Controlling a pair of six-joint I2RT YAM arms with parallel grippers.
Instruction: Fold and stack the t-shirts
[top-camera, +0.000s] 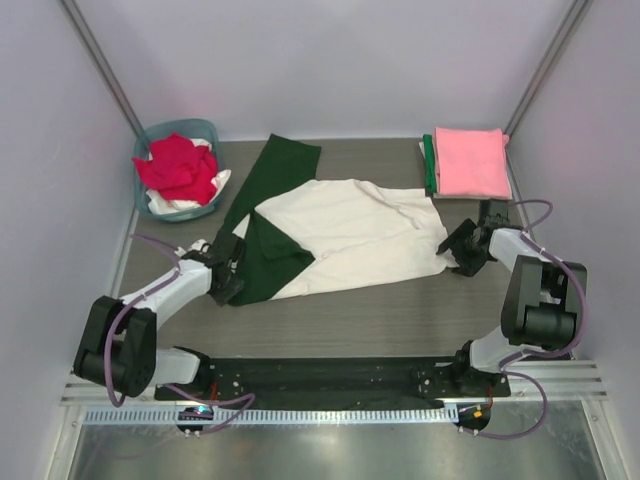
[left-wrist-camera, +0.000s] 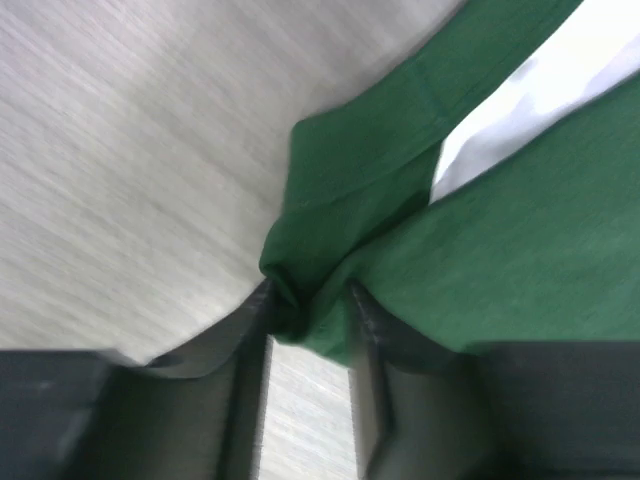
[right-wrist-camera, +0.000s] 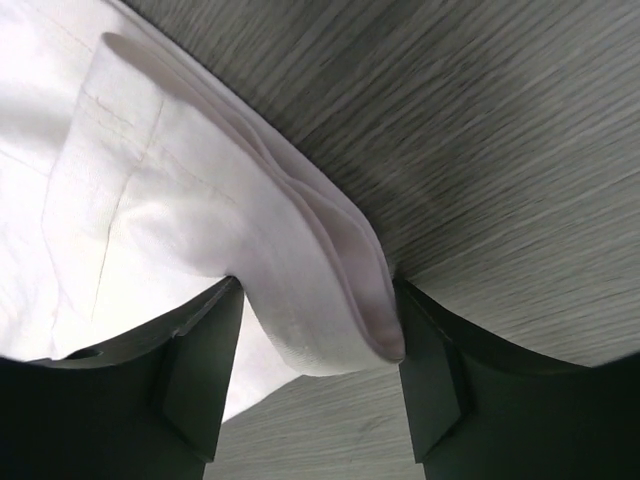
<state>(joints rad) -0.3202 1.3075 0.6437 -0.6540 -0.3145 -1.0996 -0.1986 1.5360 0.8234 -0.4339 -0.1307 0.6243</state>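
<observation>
A cream t-shirt (top-camera: 350, 235) with dark green sleeves lies spread across the middle of the table, one green sleeve folded over its left end. My left gripper (top-camera: 228, 272) is at that left end. In the left wrist view its fingers (left-wrist-camera: 250, 335) pinch a bunched fold of the green sleeve (left-wrist-camera: 480, 260). My right gripper (top-camera: 462, 248) is at the shirt's right end. There its jaws stand wide either side of the folded cream hem (right-wrist-camera: 320, 260), which lies loosely between them.
A round teal basket (top-camera: 205, 130) at the back left holds red (top-camera: 178, 168) and white shirts. A folded pink shirt (top-camera: 470, 160) lies at the back right on a green one (top-camera: 430, 165). Grey walls close in the table on three sides.
</observation>
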